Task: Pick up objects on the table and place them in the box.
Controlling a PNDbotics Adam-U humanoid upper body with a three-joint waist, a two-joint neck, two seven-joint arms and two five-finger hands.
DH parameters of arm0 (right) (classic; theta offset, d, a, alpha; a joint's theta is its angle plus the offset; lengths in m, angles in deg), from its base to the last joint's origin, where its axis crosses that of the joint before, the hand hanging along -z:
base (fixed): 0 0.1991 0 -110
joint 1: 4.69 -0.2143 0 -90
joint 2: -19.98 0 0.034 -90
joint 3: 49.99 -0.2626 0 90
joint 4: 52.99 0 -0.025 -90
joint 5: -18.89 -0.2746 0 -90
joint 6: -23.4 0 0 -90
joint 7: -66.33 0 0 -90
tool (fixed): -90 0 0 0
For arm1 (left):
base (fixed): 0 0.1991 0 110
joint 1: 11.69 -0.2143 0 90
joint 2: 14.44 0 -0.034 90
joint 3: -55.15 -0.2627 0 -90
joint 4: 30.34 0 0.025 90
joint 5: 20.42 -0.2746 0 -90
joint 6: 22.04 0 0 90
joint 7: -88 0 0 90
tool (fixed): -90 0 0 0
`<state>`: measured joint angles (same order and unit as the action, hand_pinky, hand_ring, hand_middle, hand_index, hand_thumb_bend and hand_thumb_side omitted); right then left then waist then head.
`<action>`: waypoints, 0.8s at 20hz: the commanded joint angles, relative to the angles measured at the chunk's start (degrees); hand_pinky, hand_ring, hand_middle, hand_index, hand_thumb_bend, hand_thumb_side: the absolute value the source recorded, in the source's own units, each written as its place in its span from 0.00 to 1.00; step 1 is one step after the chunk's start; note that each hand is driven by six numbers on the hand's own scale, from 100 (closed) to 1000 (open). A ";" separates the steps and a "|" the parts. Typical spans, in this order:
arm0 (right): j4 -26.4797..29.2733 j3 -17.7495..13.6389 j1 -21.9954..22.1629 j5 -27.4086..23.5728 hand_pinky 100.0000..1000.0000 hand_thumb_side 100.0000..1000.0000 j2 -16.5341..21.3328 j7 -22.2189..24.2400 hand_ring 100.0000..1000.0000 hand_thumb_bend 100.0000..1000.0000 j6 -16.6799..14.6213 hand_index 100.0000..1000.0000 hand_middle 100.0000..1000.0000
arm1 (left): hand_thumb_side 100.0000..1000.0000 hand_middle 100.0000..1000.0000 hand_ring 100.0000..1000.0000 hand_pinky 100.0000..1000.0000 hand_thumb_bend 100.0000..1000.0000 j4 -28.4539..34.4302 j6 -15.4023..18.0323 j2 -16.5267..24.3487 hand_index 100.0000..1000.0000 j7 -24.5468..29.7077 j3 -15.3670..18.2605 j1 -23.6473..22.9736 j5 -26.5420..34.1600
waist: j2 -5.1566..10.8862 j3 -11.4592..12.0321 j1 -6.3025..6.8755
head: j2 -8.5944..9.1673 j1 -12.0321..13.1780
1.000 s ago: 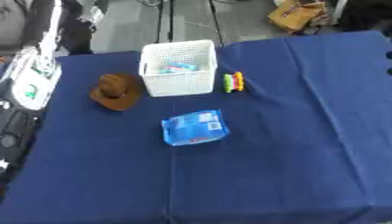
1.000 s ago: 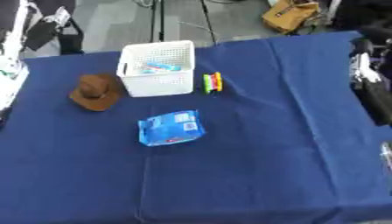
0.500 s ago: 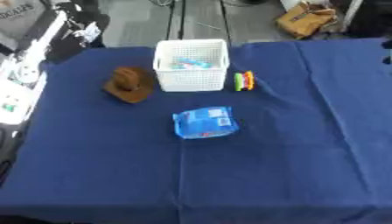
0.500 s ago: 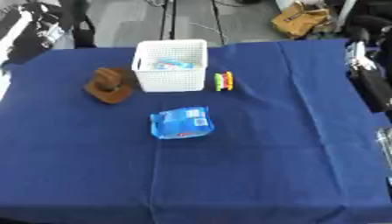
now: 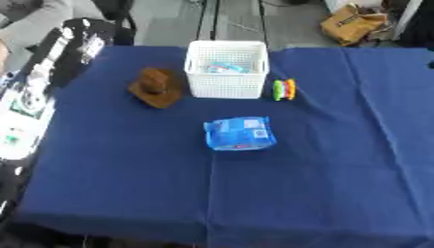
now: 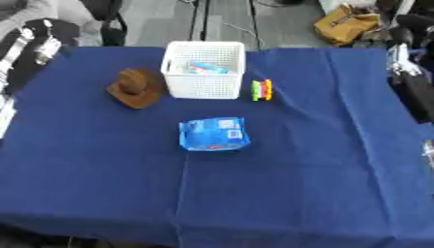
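Blue cloth (image 5: 339, 145) is covering the table I am working over, and nearest me the blue snack packet (image 5: 240, 133) is lying flat, long axis running left to right; I am judging it best taken from above across its short sides. Beyond it are sitting the brown hat-shaped object (image 5: 154, 87), the white perforated plastic basket (image 5: 226, 75) and, just right of it, the small multicoloured object (image 5: 284, 89), while I cannot tell the state of my hands' fingers from either view.

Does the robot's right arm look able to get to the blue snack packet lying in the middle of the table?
Probably yes. The blue snack packet lies flat on open blue tablecloth, with nothing between it and the right arm at the table's right edge. The white basket sits behind it, out of the way.
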<state>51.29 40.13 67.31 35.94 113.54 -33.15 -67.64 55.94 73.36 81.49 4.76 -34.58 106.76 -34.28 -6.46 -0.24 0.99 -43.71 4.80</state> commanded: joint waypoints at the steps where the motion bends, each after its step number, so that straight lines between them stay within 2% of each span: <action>1: 0.88 0.04 -1.15 -0.28 0.50 0.68 1.86 0.48 0.64 0.00 -0.14 0.83 0.67 | 0.90 0.62 0.64 0.57 0.43 1.82 -0.09 0.59 0.74 -0.51 1.03 0.36 1.08 | 0.46 0.04 0.05 | -0.41 -0.06; 16: 0.89 0.00 -2.17 0.19 0.50 0.67 2.17 0.55 0.64 0.00 0.04 0.84 0.67 | 0.91 0.62 0.63 0.56 0.43 3.03 0.49 0.10 0.73 -0.04 1.62 -1.35 4.09 | -0.51 -0.85 0.39 | -0.41 -1.85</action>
<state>51.29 40.43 66.13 35.97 114.04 -32.57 -67.57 57.71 73.67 80.71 4.62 -33.61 104.93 -30.57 -7.53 -1.08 1.37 -43.71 3.21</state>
